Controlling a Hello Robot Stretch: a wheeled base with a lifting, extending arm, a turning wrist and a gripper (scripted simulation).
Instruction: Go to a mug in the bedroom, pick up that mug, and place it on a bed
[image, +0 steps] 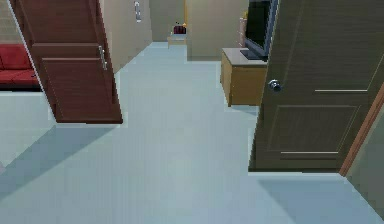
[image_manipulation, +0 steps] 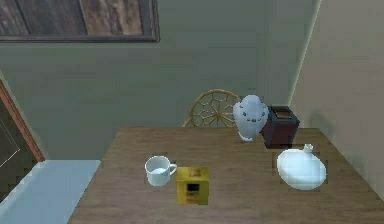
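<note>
A small white mug (image_manipulation: 157, 171) stands upright on a brown wooden table (image_manipulation: 250, 205) in the arm side view, left of the table's middle, with its handle turned to the right. A yellow box (image_manipulation: 193, 186) sits close beside it on the right.
The table also bears a pale jug (image_manipulation: 249, 118), a dark red box (image_manipulation: 280, 128) and a white rounded thing (image_manipulation: 301, 167); a wicker chair back (image_manipulation: 212, 110) stands behind. Ahead, two brown doors (image: 70, 60) (image: 315, 85) flank open floor, with a wooden cabinet (image: 243, 78) and a red sofa (image: 15, 68).
</note>
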